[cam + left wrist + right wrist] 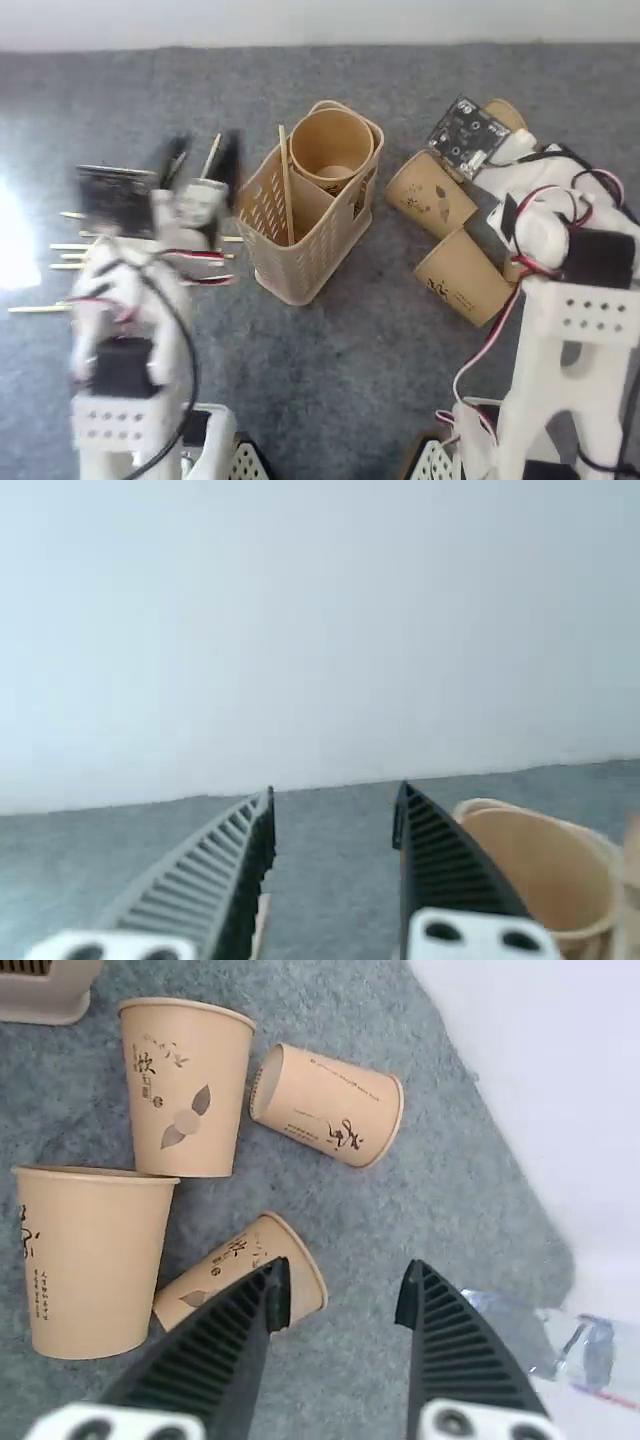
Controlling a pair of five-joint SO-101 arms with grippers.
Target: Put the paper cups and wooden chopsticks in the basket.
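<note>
**A:** Cups?
**B:** Stacked cups stand in the basket with one chopstick. Four loose cups lie right of the basket.
**A:** Claws?
**B:** Left gripper is released, left of the basket, near the loose chopsticks. Right gripper is released, over the loose cups.

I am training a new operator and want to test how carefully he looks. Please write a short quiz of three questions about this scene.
1. True or false: the basket already holds at least one paper cup.
2. How many loose cups does the right wrist view show on the carpet outside the basket? A) two B) four C) six
3. Fill in the blank: the loose chopsticks lie on the carpet beside the ___ arm.

Key: 1 true; 2 B; 3 left.
</note>
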